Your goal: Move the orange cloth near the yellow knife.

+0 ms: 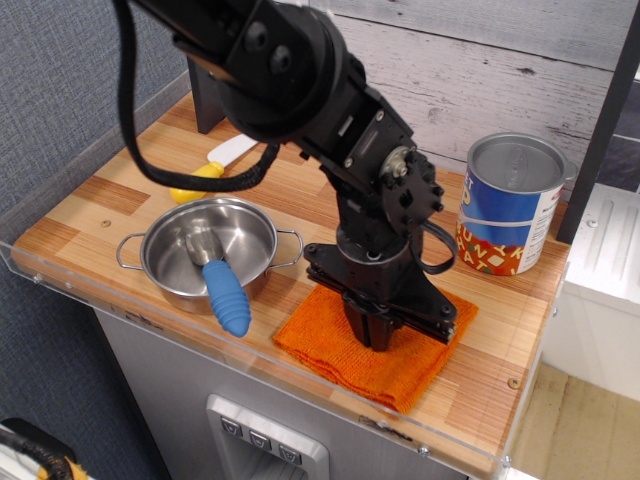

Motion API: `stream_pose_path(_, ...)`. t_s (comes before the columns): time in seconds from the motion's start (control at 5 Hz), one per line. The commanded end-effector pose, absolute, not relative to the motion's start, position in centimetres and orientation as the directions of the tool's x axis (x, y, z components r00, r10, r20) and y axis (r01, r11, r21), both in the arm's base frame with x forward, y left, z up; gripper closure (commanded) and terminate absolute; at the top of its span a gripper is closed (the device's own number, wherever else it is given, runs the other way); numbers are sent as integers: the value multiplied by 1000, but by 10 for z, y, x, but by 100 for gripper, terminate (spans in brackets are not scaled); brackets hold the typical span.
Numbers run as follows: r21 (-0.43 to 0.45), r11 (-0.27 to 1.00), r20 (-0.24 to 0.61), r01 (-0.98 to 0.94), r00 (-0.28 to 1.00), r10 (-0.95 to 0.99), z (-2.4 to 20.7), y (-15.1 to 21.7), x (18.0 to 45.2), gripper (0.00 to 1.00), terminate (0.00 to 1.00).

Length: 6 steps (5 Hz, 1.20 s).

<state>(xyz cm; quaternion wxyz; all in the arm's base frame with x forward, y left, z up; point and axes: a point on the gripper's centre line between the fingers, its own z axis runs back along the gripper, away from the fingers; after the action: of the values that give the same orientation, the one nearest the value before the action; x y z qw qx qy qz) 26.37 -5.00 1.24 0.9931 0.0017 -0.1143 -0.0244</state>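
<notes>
So the gripper [380, 335] is pressed straight down onto the orange cloth [375, 350], fingers tight together, though I can't tell if it's actually pinching any fabric. The yellow knife [210, 165] sits well off to its left, behind the steel pot [208, 250], partly hidden by the arm
</notes>
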Motion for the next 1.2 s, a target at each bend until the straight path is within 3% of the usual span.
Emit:
stream_pose_path(0.0, 41, 973, 217, -226, 953, 212, 16, -18, 268, 100, 0)
stream_pose_path(0.4, -51, 937, 248, -346, 905, 347, 18, -12, 283, 100, 0)
stream_pose_path(0.8, -52, 933, 270, -356, 894, 357, 22, -17, 306, 100, 0)
stream_pose_path(1.0, -13, 923, 276, -385, 886, 373, 25, -10, 321, 100, 0)
